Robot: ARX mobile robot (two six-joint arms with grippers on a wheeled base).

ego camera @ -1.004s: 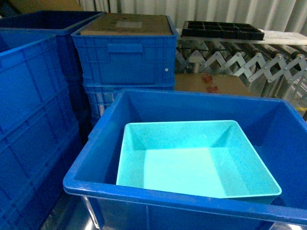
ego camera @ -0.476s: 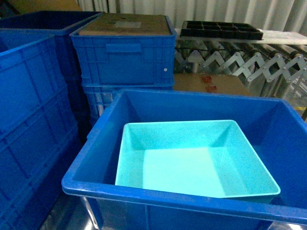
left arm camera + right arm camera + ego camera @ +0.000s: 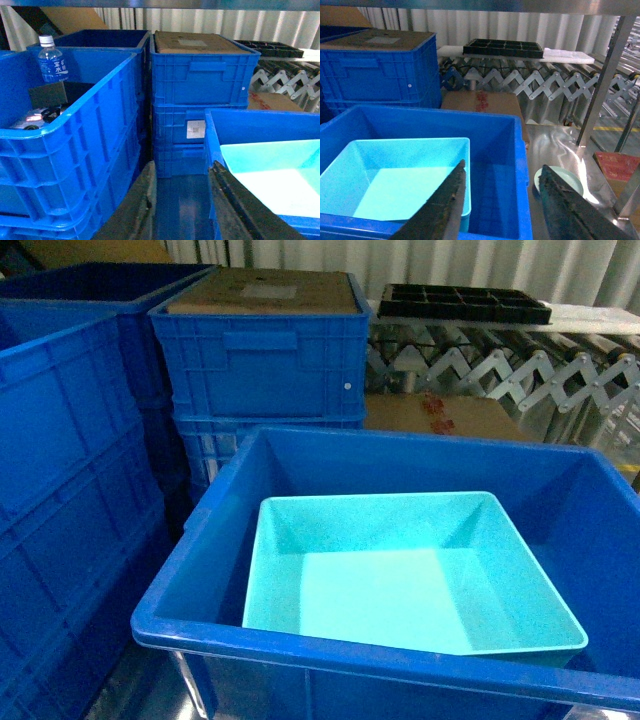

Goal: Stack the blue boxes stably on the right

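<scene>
Resting inside a large royal-blue bin, lower centre of the head view: one light turquoise tub, shallow, set toward the bin's near side.

Surroundings: stacked ribbed blue crates at upper centre, the top one capped with a cardboard sheet. A taller crate at left in the left wrist view holds a water bottle. A black compartment tray lies on an expanding roller conveyor; a cardboard box sits below it.

Left hand: open, empty, beside the bin's outer wall. Right hand: open, empty, over the bin's right rim.

Partly hidden: a pale round dish behind a finger of the right hand. Dark items in the left crate are unclear.

Surface: reflective metal counter; corrugated wall behind.
</scene>
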